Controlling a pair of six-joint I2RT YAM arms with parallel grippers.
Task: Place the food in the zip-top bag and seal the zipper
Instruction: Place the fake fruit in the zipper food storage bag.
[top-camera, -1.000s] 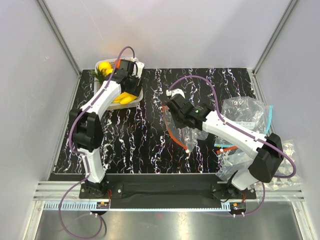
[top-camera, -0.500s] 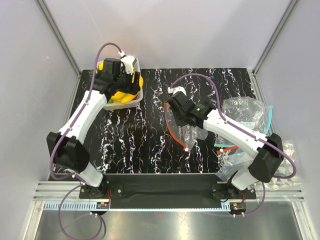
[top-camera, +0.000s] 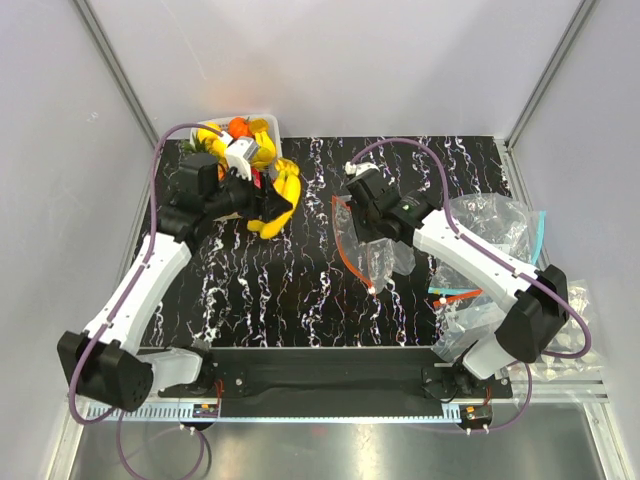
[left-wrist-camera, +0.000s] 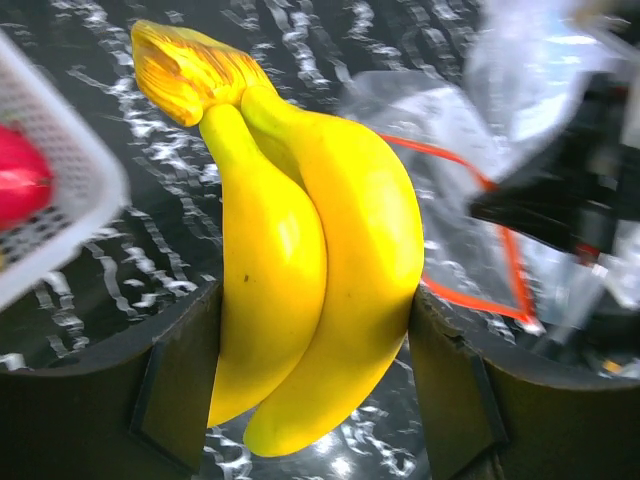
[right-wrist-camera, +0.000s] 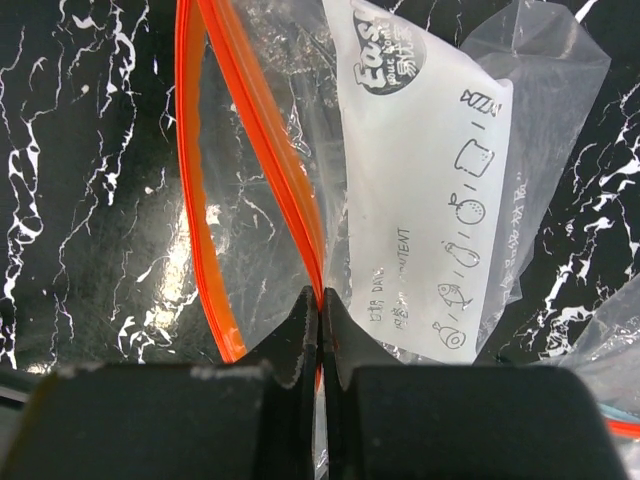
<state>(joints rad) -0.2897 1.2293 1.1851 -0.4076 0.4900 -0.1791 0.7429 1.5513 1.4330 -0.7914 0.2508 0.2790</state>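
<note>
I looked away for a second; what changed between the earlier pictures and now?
The left gripper lifted the banana bunch out of the basket and carried it toward the zip-top bag. The right gripper stayed shut on the zipper, holding the mouth open.

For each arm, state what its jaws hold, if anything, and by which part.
Left gripper: jaws clamp the banana bunch across its tip-end half, stem free. Right gripper: jaws pinch the zip-top bag by one lip of its zipper.
</note>
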